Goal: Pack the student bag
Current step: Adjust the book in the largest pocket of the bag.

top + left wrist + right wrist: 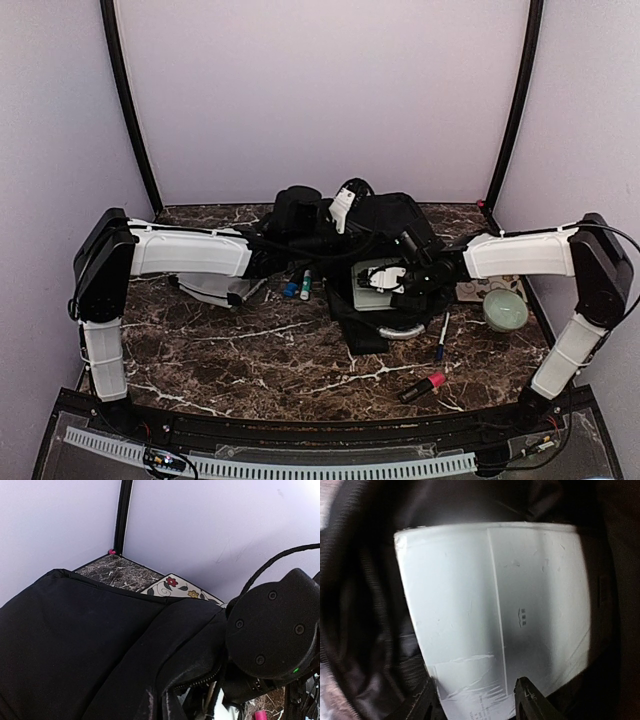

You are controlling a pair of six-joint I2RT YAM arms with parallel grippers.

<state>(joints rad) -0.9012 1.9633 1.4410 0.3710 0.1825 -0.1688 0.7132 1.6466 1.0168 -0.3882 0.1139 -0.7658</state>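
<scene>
Reaching into the student bag (395,222), the right tool (477,692) stands parted over a white box (495,605); the left tool, its fingers pinching the bag's black fabric, is closed.

Bright even light outside; student bag (355,630) interior dim, blurred.

My student bag (392,222) is a big black backpack of soft fabric. It lies slumped and rumpled at the far middle of the worktop, with its zipper mouth open.
</scene>
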